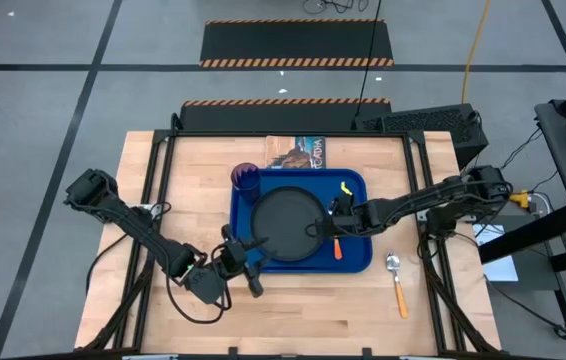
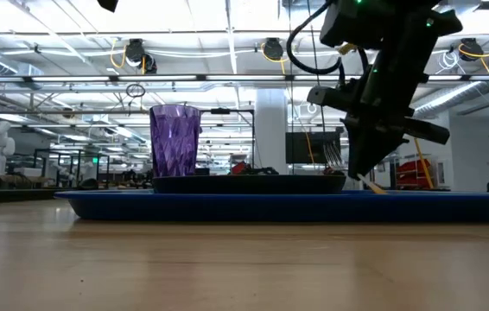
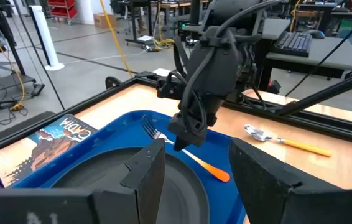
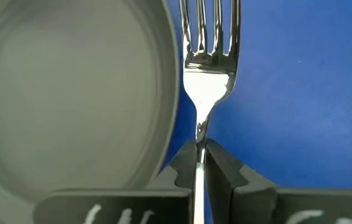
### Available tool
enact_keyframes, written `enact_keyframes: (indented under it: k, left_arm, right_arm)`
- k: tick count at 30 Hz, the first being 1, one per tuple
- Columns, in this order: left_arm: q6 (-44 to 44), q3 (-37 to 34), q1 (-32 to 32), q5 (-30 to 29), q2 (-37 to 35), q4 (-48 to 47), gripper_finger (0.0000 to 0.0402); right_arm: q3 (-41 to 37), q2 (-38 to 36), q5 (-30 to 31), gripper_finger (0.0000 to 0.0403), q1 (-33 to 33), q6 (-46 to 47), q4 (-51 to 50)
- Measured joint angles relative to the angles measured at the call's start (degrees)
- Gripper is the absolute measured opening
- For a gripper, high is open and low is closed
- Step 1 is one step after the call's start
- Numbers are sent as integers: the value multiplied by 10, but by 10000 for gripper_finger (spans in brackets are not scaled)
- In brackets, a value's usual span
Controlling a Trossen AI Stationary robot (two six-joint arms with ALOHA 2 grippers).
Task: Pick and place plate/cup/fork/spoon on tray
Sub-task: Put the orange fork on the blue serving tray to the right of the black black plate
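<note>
The blue tray (image 1: 358, 255) lies mid-table. On it are the dark plate (image 1: 288, 222) and, at its far left corner, the purple cup (image 1: 246, 178). My right gripper (image 1: 335, 225) is over the tray just right of the plate, shut on the fork (image 3: 191, 154), which has silver tines and an orange handle. The spoon (image 1: 396, 278) lies on the wood right of the tray, bowl toward the far edge. My left gripper (image 1: 251, 262) is open and empty at the tray's near left corner, pointing across the plate. My right gripper pinches the fork's thin metal neck (image 4: 199, 138), just behind the tines, between its two fingers. The fingers come from above, pointing down. The fork is tilted, with the tines (image 3: 150, 129) raised beside the plate's rim and the orange handle end (image 3: 223, 177) low over the tray floor. Whether that end touches the tray I cannot tell.
A book (image 1: 296, 152) lies on the table behind the tray. A small yellow piece (image 1: 345, 187) is on my right gripper, above the tray. Black frame rails run along the table's left and right sides. There is bare wood in front of the tray.
</note>
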Motion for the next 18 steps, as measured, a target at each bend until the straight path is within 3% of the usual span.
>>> enact_keyframes:
  k: [5,13,18]
  left_arm:
    - [-2,0,0,0,0,0,182]
    - [-4,0,0,10,0,0,182]
    - [-4,0,0,10,0,0,182]
  right_arm:
    - [-24,-1,2,4,-16,0,20]
    - [-119,-2,2,4,-33,17,192]
    - [-139,-2,7,4,-33,29,226]
